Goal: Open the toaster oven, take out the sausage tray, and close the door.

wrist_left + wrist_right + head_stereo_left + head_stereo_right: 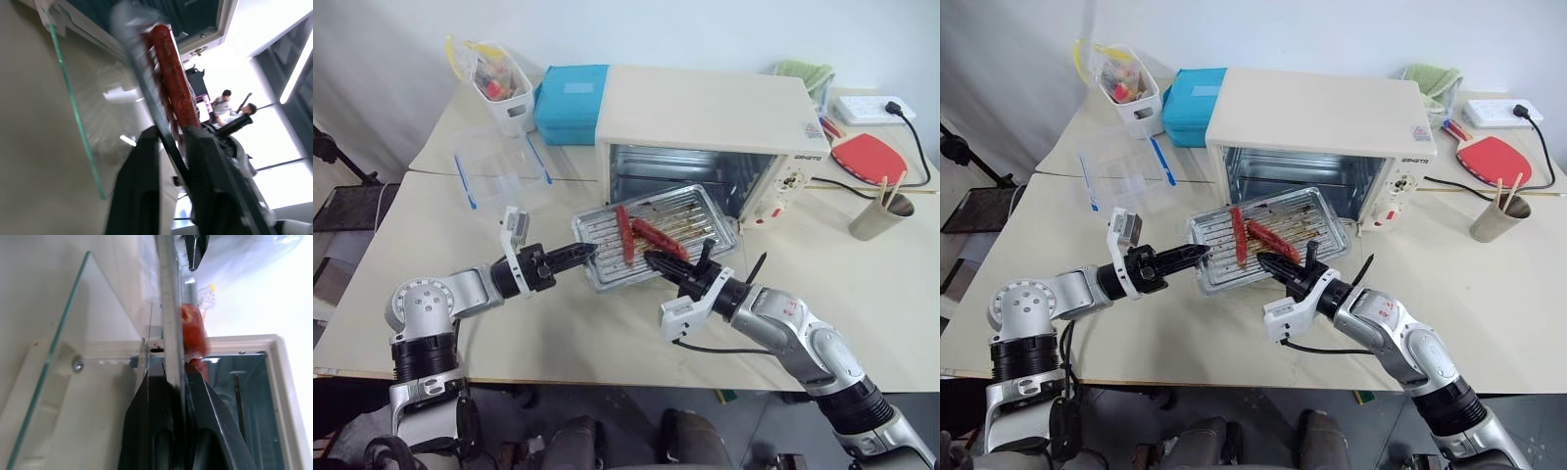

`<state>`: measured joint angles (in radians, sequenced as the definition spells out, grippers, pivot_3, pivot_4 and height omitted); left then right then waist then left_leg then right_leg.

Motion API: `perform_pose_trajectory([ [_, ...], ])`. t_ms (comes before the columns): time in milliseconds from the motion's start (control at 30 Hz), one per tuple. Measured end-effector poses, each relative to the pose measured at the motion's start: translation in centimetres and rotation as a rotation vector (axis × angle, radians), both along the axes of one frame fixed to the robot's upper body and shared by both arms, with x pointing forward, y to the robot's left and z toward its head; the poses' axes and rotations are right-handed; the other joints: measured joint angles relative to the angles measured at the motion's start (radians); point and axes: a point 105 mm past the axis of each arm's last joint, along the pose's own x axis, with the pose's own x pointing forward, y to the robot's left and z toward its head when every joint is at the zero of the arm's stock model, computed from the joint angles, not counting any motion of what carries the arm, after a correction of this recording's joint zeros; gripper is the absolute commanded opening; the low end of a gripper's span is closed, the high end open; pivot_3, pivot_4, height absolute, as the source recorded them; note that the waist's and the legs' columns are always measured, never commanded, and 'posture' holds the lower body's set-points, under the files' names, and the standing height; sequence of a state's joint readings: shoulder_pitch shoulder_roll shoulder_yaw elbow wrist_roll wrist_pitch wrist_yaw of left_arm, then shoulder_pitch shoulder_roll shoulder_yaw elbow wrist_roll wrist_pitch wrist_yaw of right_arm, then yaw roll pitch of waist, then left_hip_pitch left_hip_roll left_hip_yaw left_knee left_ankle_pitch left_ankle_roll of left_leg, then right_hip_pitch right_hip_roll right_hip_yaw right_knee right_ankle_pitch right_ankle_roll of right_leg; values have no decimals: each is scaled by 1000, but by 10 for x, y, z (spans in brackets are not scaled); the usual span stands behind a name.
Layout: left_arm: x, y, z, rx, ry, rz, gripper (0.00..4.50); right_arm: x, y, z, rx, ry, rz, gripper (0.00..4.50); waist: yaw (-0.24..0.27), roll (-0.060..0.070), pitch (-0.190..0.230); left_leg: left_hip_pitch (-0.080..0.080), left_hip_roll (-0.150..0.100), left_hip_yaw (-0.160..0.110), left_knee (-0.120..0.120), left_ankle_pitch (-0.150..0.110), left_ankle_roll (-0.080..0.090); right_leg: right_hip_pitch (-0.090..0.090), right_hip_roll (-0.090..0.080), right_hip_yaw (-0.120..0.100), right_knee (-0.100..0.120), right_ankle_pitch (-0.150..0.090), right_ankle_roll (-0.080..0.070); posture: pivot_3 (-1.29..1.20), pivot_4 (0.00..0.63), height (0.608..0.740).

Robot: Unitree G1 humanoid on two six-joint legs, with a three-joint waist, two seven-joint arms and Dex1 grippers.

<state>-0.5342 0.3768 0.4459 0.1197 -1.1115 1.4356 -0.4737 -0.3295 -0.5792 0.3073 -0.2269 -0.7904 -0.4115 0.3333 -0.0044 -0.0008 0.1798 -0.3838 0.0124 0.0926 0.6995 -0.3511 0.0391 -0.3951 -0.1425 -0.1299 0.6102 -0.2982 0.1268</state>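
Observation:
The cream-white toaster oven (pixel 705 108) stands open at the back of the table, its cavity bare. Its glass door (pixel 73 333) is folded down flat in front. Just above the door hangs the silver sausage tray (pixel 700 208), tilted a little, with two red sausages (pixel 625 233) on its ribbed base. My left gripper (pixel 587 252) is shut on the tray's near left corner; in the left wrist view its fingers (pixel 142 171) straddle the rim. My right gripper (pixel 651 260) is shut on the tray's front rim, its fingers (pixel 146 401) pinching the metal edge.
A teal-blue box (pixel 570 103) and a white bin (pixel 504 93) of packets sit left of the oven, with a clear plastic container (pixel 499 162) in front of them. At the right lie a red paddle (pixel 868 157), a cup (pixel 876 220) with chopsticks and a power strip (pixel 873 108).

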Motion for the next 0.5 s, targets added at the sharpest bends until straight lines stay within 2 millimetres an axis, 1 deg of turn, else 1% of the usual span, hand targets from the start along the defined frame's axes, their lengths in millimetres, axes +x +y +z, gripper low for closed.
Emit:
perform_pose_trajectory([
  [133, -2, 0, -2, -31, 51, 1, 124, 0, 1, 1, -5, -4, 9, 0, 0, 0, 0, 0, 0, 0, 0, 0, 0, 0, 0, 0, 0, 0, 0, 0, 150, 740],
  [233, -1, -3, -5, -48, 94, 21, 124, 2, 0, -2, 17, 62, 11, 0, 3, 0, 0, 1, 0, -1, 0, 0, 0, 2, 0, 0, 0, 0, 0, 0, 150, 740],
  [267, 0, -4, -7, -65, 122, 25, 121, 3, -1, -4, 42, 112, 12, 624, 4, 0, 0, 1, 0, -1, 0, 0, 0, 2, 0, 0, 0, 0, 0, 0, 150, 740],
  [300, 1, -4, -8, -69, 139, 33, 121, 2, -1, -3, 75, 153, 19, 1034, 2, -1, 0, 1, 0, -1, 0, 0, 0, 2, 0, 0, 0, 0, 0, 0, 150, 740],
  [367, 2, -8, -7, -64, 149, 36, 121, -1, 2, 0, 113, 187, 46, 1565, 1, -1, 0, 2, 0, -1, 0, 0, 0, 2, 0, 0, 0, 0, 0, 0, 150, 740],
  [500, 3, -9, -6, -74, 177, 47, 121, -9, 7, 3, 129, 218, 108, 2891, 1, -1, 0, 4, 0, -1, 0, 0, 0, 3, -1, 1, 1, 0, 0, 0, 150, 740],
])
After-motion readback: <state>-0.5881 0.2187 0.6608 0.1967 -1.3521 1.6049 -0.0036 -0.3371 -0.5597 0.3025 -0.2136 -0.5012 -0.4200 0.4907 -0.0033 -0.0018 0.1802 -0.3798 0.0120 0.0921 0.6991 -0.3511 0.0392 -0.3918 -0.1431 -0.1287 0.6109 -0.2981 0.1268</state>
